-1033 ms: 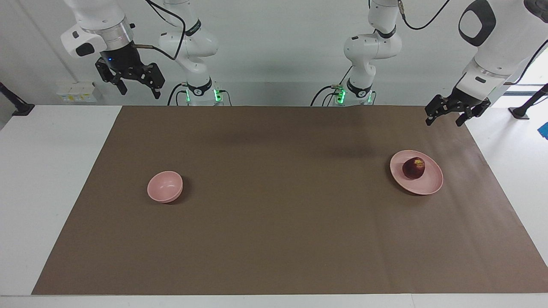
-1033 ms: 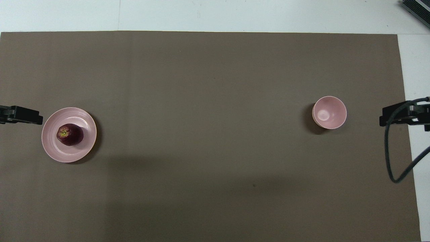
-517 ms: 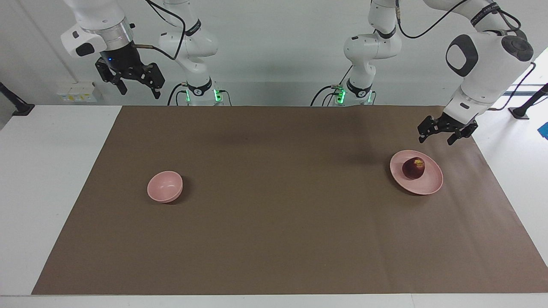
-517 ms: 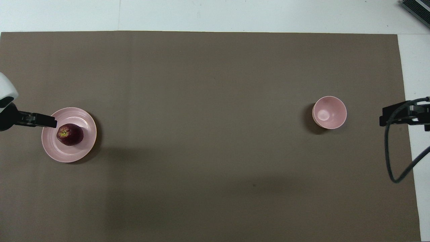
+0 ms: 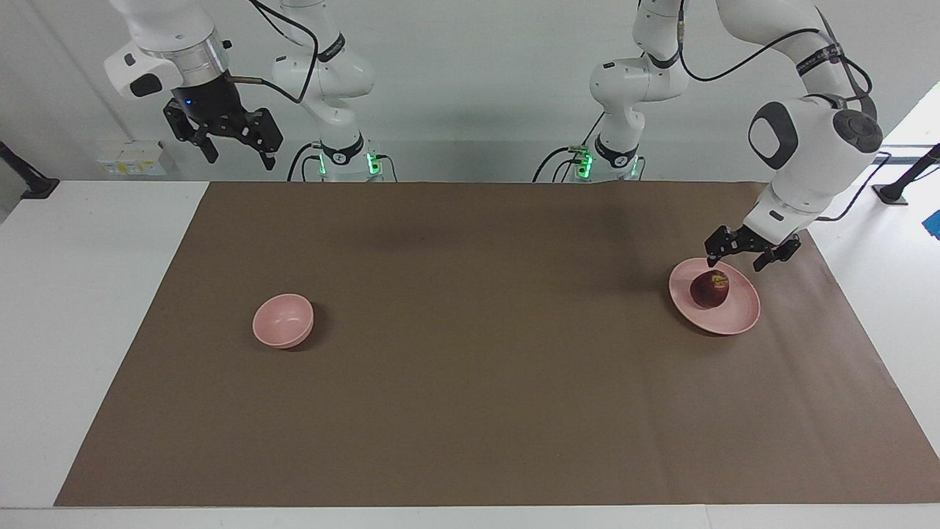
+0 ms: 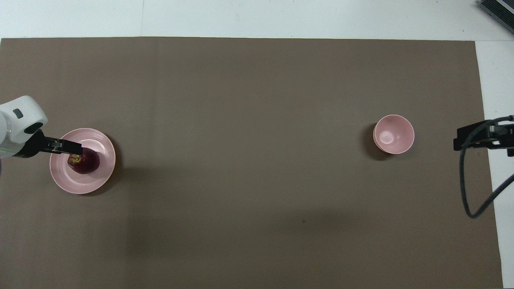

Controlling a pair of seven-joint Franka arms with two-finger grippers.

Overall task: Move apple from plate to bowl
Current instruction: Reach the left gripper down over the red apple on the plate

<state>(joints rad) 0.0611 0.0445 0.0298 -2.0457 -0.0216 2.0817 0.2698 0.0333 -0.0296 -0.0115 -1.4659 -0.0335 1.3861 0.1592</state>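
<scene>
The apple (image 5: pixel 709 289), dark red with a yellowish patch on top, sits on the plate (image 5: pixel 738 316), roughly in the middle. The plate lies on the brown mat (image 5: pixel 485 382) close to the left arm's end of the worktop, roughly midway between the mat's two long edges. The left gripper (image 5: pixel 736 256) hangs just above the plate's nearer rim, over the apple's upper edge and not touching it; its fingers are spread apart and hold nothing. The bowl (image 5: pixel 283 320) stands upright toward the right arm's end of the mat, well apart from the plate and at about the same distance from the robots. The right gripper (image 5: pixel 233 150) waits high over the white tabletop (image 5: pixel 73 294), near the middle of the mat's short edge on its own side, fingers parted and holding nothing.
</scene>
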